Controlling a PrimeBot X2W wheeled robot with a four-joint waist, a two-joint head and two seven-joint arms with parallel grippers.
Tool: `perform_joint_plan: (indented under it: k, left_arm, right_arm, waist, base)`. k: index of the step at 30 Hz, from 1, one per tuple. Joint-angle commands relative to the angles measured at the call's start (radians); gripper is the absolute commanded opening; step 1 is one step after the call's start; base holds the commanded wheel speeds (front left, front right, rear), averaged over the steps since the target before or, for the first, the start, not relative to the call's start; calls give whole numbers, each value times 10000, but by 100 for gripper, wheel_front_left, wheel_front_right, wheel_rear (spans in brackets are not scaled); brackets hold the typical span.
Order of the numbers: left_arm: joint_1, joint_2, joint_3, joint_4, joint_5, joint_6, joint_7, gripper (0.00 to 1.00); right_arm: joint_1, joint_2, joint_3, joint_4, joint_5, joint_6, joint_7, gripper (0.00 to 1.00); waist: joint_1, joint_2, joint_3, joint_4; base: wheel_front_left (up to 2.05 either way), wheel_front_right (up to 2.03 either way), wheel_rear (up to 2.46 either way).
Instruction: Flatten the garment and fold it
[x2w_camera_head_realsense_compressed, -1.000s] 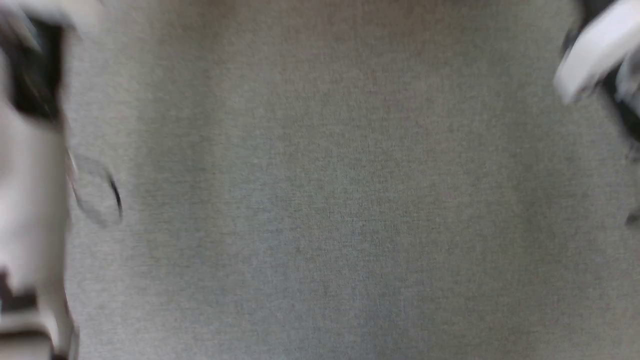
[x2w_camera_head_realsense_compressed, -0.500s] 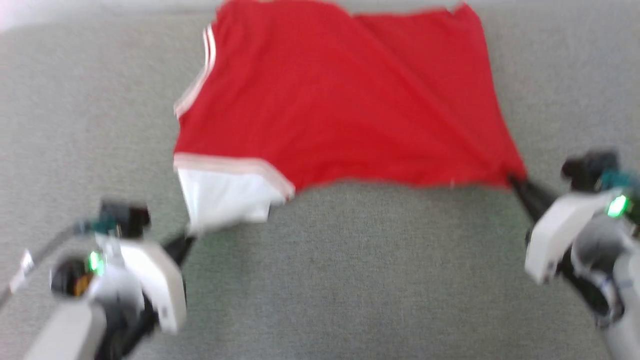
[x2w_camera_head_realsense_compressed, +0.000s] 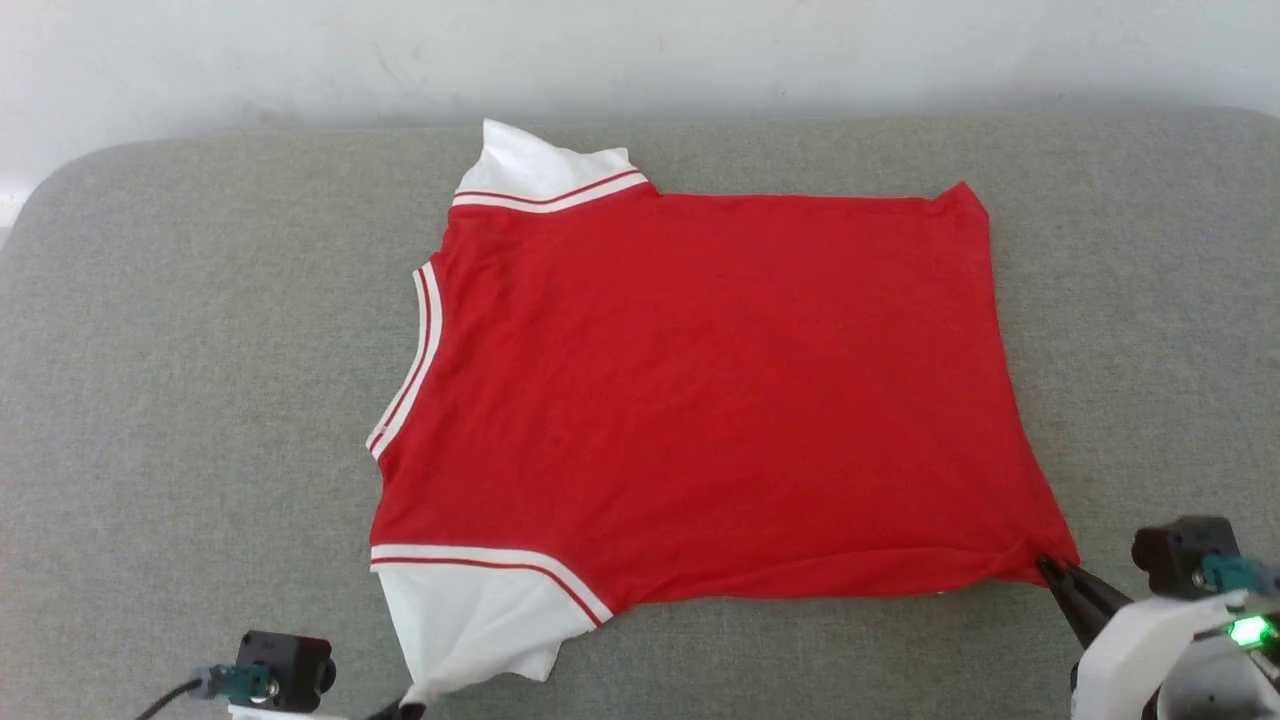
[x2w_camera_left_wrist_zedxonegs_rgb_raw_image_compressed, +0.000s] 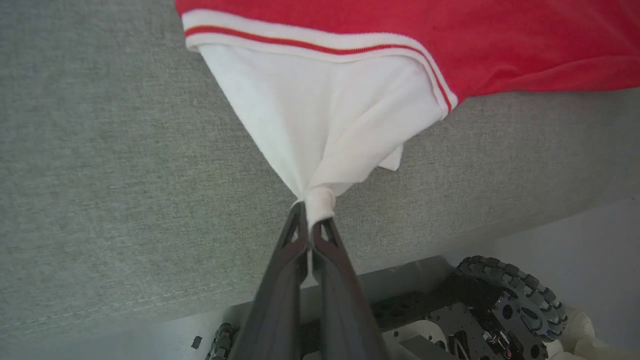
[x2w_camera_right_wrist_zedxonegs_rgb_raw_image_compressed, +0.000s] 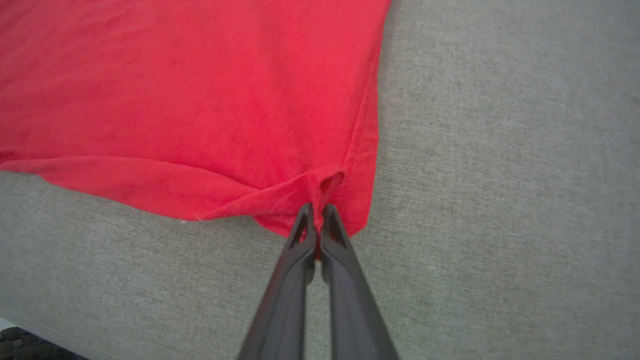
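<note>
The shirt (x2w_camera_head_realsense_compressed: 700, 400) lies flat on the pad (x2w_camera_head_realsense_compressed: 200, 350), near its back edge. It looks light and limp, likely to bunch. The left gripper (x2w_camera_left_wrist_zedxonegs_rgb_raw_image_compressed: 313, 220) pinches the sleeve (x2w_camera_left_wrist_zedxonegs_rgb_raw_image_compressed: 325, 115) tip and the right gripper (x2w_camera_right_wrist_zedxonegs_rgb_raw_image_compressed: 316, 210) the hem corner (x2w_camera_right_wrist_zedxonegs_rgb_raw_image_compressed: 350, 205), both good holds.

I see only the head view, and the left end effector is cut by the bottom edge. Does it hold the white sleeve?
Observer: Yes. The left end effector is shut on the tip of the white sleeve of the garment, bunched to a point.
Operator: How does the right one grip?
Observer: The right end effector is shut on the red hem corner; a small fold rises beside it.
Operator: Anything else near the left one?
Observer: The grey cushion ends at its front edge, and past it is a wheel of the robot's base.
</note>
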Motion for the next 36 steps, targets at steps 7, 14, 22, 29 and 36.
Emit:
perform_joint_plan:
  k: [7,14,22,29,36]
  left_arm:
    - [-672,-618,-279,-150,2016,108,-2807,0]
    - [-2618,-1322,-570,870,3531,115,-5147,0]
    - [-5439,-1237,-423,2394,3795,-576,-5551,0]
    - [-7417,-918,-402,3641,3740,-1248,-4948,0]
    - [-8338,-600,-299,5067,3178,-1630,-3320,0]
  right_arm:
    - [509,879,-333,-151,-1102,-11,-2419,0]
    - [-95,1591,-495,388,-1771,-11,-3859,0]
    - [-1512,1504,-391,670,-1856,-11,-3541,0]
    - [-2769,1269,-144,1150,-1511,-11,-2498,0]
    - [-4064,1339,-206,1592,-1028,-11,-532,0]
  waist:
    - [2,0,130,-9]
    - [2,0,422,-88]
    - [2,0,1100,-434]
    - [2,0,1895,-786]
    - [2,0,2500,-1091]
  base:
    - [0,0,0]
    - [0,0,0]
    - [0,0,0]
    - [0,0,0]
    - [0,0,0]
